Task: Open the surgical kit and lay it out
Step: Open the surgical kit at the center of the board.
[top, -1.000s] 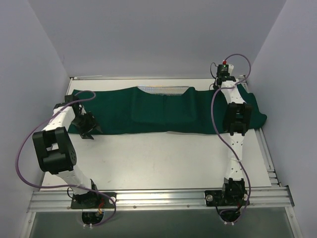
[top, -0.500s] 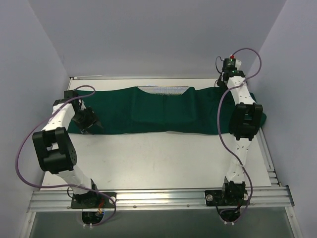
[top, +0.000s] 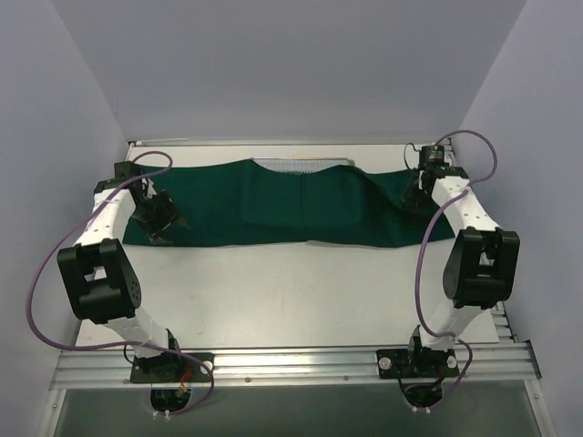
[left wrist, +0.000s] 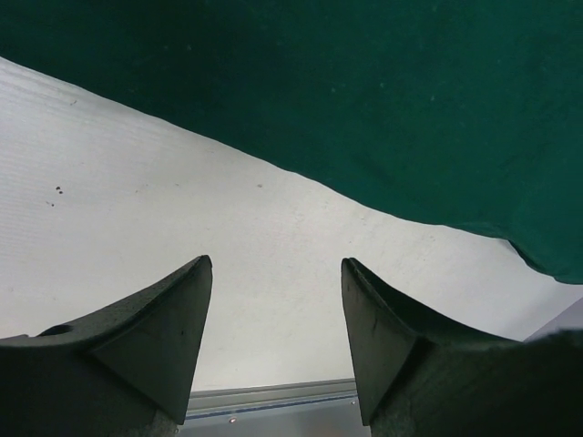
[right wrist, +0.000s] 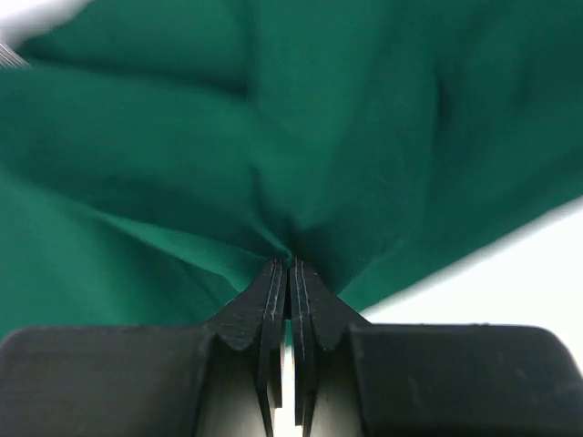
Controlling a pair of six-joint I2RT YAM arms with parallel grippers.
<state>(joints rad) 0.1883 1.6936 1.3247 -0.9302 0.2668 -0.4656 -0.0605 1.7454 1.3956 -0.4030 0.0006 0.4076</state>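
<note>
The surgical kit's dark green drape [top: 291, 205] lies in a long band across the back of the table. A strip of the silver wire-mesh tray [top: 301, 163] shows at its far edge; the instruments are hidden. My left gripper [top: 167, 228] is open and empty at the drape's near left edge. In the left wrist view [left wrist: 276, 264] it hangs over bare white table, with the drape [left wrist: 364, 91] just beyond. My right gripper [top: 412, 196] is shut on a pinched fold of the drape [right wrist: 182, 137] at its right end, seen closely in the right wrist view [right wrist: 290, 262].
The white table top [top: 301, 291] runs from the drape to a metal rail [top: 291, 362] at the near edge, where both arm bases sit. Grey walls close in the left, right and back. Purple cables loop off both arms.
My right arm has swung its elbow out to the right and brought the gripper down onto the drape's right end, which is now drawn in leftward. My left gripper has shifted slightly back.
</note>
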